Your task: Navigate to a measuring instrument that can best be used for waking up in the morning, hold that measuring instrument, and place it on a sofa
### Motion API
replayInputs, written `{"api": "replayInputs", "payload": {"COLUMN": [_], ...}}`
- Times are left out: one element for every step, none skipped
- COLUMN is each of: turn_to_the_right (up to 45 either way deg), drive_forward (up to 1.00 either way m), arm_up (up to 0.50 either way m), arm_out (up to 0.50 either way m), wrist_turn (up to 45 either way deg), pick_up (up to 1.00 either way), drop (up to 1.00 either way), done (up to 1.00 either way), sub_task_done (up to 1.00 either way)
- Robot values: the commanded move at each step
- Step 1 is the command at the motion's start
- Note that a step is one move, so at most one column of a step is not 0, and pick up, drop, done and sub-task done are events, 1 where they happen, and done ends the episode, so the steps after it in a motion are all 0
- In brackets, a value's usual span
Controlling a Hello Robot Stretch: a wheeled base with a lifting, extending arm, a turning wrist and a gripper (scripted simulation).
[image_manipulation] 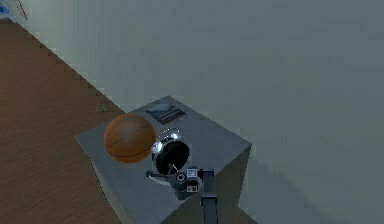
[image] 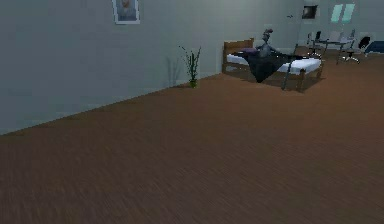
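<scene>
On the grey box-shaped stand [image_manipulation: 222, 148], a brown-orange rubber ball [image_manipulation: 129, 137] is sitting at the left. Just beside it a round, silver-rimmed alarm clock [image_manipulation: 170, 150] is standing upright. The dark two-fingered gripper [image_manipulation: 172, 172] is reaching at the clock, probably to grasp it. Whether it is gripping anything, I cannot tell.

The clock [image_manipulation: 169, 152] seems glossy metal, the table [image_manipulation: 216, 140] matt, the floor [image: 200, 165] wooden.

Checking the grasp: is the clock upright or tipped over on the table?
Upright, apparently: the clock shows a round dark face standing on the grey table, beside the basketball.
</scene>
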Motion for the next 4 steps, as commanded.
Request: {"api": "replayInputs", "payload": {"turn_to_the_right": [0.0, 0.0, 0.0, 0.0], "drive_forward": [0.00, 0.00, 0.00, 0.00], "arm_up": [0.00, 0.10, 0.28, 0.00], "arm_out": [0.00, 0.00, 0.00, 0.00], "wrist_turn": [0.0, 0.0, 0.0, -45.0], "pick_up": [1.00, 0.00, 0.00, 0.00], "drop": [0.00, 0.00, 0.00, 0.00], "done": [0.00, 0.00, 0.00, 0.00], "sub_task_done": [0.00, 0.00, 0.00, 0.00]}}
